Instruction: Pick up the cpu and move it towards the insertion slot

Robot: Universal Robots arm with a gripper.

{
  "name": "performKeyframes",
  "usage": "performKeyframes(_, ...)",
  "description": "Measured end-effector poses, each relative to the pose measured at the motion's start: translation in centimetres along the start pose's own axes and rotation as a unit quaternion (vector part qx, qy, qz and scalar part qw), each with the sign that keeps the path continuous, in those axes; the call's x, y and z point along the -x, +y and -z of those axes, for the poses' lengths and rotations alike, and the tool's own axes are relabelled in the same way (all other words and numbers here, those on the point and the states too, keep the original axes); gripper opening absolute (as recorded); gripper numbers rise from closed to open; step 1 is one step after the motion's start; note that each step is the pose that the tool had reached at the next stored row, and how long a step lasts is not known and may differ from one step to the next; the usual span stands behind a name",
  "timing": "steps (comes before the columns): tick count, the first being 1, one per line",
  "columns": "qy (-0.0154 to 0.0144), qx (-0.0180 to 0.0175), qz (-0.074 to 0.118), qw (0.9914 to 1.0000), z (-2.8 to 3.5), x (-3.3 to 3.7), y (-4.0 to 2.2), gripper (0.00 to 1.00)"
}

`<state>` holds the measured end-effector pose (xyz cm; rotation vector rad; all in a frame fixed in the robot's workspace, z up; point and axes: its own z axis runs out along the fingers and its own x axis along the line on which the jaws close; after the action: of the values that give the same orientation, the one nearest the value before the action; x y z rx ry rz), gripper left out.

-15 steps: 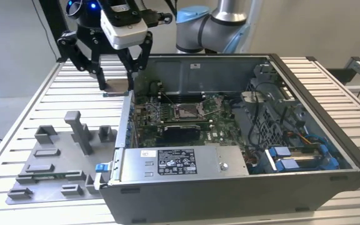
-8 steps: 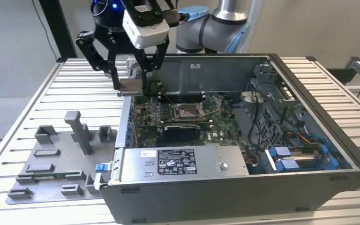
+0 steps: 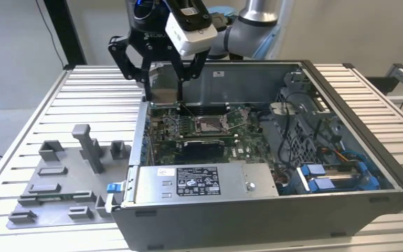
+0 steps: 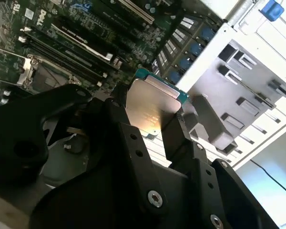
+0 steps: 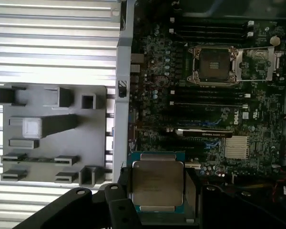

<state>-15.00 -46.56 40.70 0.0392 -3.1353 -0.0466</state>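
Gripper point(image 5: 157, 212) clamps cpu point(image 5: 157, 183) above case edge point(image 5: 118, 143), apart from insertion slot point(image 5: 214, 64).

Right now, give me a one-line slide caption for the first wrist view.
Gripper holds the cpu above the motherboard, short of the open insertion slot.

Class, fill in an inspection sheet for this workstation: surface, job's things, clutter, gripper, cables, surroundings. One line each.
Surface: slatted metal table, carrying an open computer case.
Job's things: cpu held in the air over the case edge; insertion slot open and unfilled on the green board.
Clutter: grey fixture plate with blocks beside the case.
Gripper: gripper shut on the cpu.
Cables: wire bundle inside the case.
Surroundings: pale wall behind.
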Motion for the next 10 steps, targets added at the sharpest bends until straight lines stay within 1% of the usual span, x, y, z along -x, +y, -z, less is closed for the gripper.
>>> performKeyframes(10, 0.0007, 0.0, 0.004, 0.99999, -0.99, 4.55, -0.14, 0.0)
